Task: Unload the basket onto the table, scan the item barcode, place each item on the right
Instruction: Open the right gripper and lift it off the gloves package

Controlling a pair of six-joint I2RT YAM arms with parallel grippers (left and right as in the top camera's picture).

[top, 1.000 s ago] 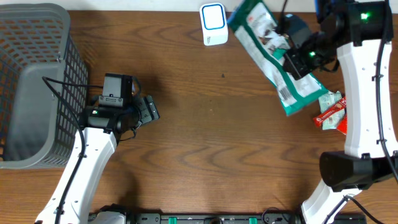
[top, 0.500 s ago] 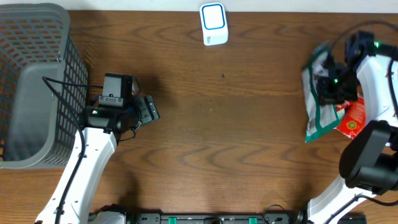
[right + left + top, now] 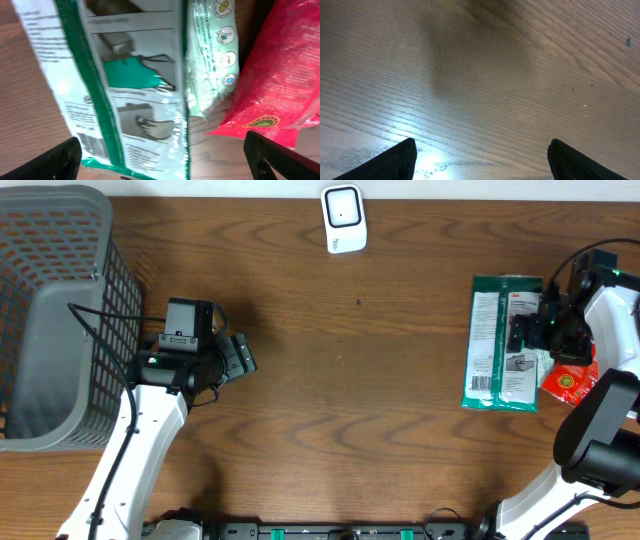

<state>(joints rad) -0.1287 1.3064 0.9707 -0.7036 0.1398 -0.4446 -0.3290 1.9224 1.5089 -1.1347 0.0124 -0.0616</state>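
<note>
Dark wood-grain tabletop (image 3: 360,380) fills pretty much the whole overhead shot, with a grey mesh basket (image 3: 120,290) parked in the upper left and a little white scanner (image 3: 343,218) sitting at the top edge, middle of the frame. The item to scan, a green-and-white packet (image 3: 503,343), lies flat on the wood over on the right side, long way up and down, well apart from the scanner. Just beside it on the right is a red packet (image 3: 568,380). The right tool (image 3: 535,330) hangs over the green-and-white packet's right edge. In the right wrist view its two fingertips sit way out in the bottom corners, so it's spread wide and not pinching anything, and there's a paler green wrapper (image 3: 210,65) with round icons between the two packets. The left tool (image 3: 238,358) sits left of centre near the basket, also spread wide, with only bare wood showing between its tips in its own wrist view.
</note>
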